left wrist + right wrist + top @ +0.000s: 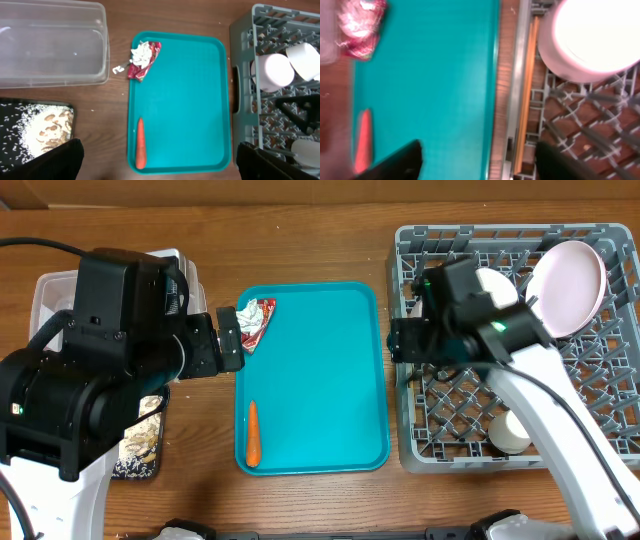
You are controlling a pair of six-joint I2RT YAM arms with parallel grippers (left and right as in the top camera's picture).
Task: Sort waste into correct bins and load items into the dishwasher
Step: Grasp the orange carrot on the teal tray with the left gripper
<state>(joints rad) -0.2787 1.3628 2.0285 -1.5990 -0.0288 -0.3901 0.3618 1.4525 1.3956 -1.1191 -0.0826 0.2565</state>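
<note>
The grey dish rack (pixel 500 230) is seen at the right of the surface. It is loaded with a large pale-pink plate (pixel 570 275) and smaller white dishes. The teal tray (pixel 320 380) is set at the middle, with the clear tub (pixel 55 45) and the black tray (pixel 10 107) of rice scraps to its left.

The right end effector (pixel 397 340) is held over the rack's left wall with its fingers spread and nothing between them. The chopsticks (pixel 526 100) are laid along that wall below it.

The left end effector (pixel 230 338) is likewise spread wide and empty. The crumpled wrapper (pixel 255 320) is found just beside it, overhanging the tray's far left corner. The carrot (pixel 253 432) is laid lengthwise along the tray's left rim, nearer the robot. The left arm is judged the nearer to both.
</note>
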